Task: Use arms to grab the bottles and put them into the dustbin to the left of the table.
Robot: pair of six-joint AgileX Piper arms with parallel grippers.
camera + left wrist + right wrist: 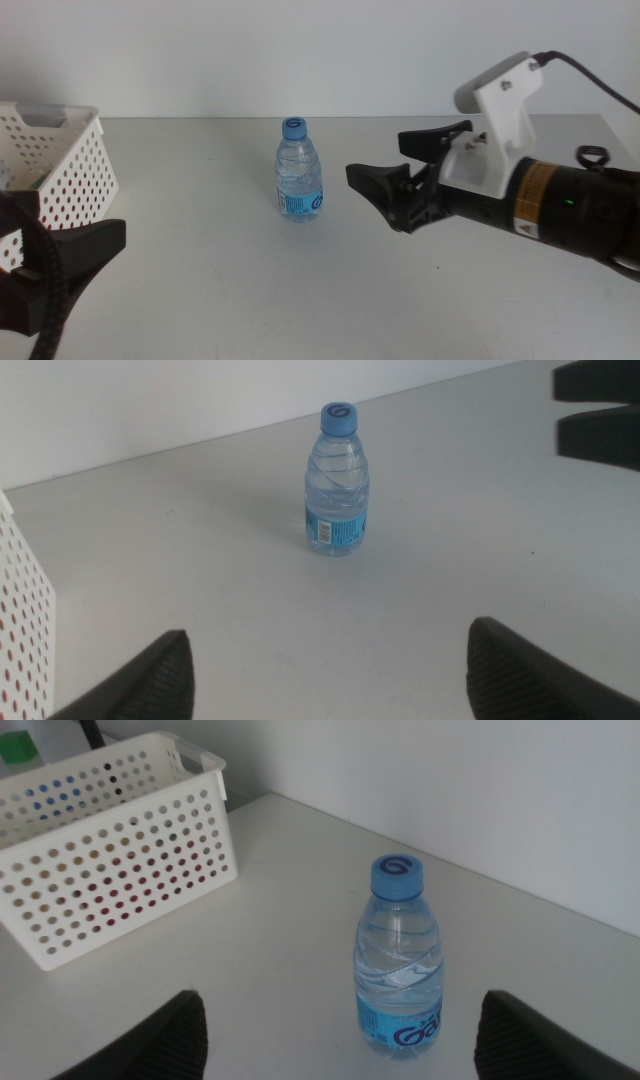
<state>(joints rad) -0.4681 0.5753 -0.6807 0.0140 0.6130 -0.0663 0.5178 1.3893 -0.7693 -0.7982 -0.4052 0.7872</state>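
Light-grey table [220, 280] runs back to a plain white wall, with one clear water bottle [299, 170] standing upright on it, blue cap on. All else is placed from that bottle. Right gripper [405, 170] hovers just to its right, jaws spread wide and aimed at it, not touching. White perforated dustbin [55, 160] sits well to its left at the table edge, with coloured shapes showing through the holes. Left gripper [325, 670] waits nearer the camera, left of the bottle, jaws spread apart.
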